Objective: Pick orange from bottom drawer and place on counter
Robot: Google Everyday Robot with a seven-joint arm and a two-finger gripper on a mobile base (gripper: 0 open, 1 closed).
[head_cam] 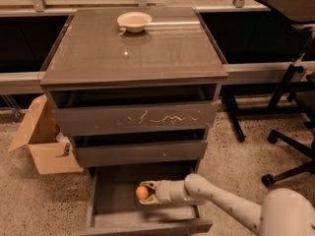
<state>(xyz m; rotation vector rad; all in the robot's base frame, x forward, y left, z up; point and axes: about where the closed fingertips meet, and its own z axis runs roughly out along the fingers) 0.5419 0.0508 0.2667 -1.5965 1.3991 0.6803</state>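
The orange (141,192) is a small round fruit inside the open bottom drawer (114,203), near its middle. My gripper (146,192) reaches into the drawer from the right, with its pale fingers (149,184) closed above and below the orange. My arm (221,205) runs from the lower right. The counter (147,53) is the glossy grey-brown top of the cabinet, above the drawers.
A cream bowl (134,21) sits at the back of the counter. The scratched top drawer (135,118) and the middle drawer (140,153) stick out slightly above the gripper. A cardboard box (42,141) stands at left, an office chair base (290,146) at right.
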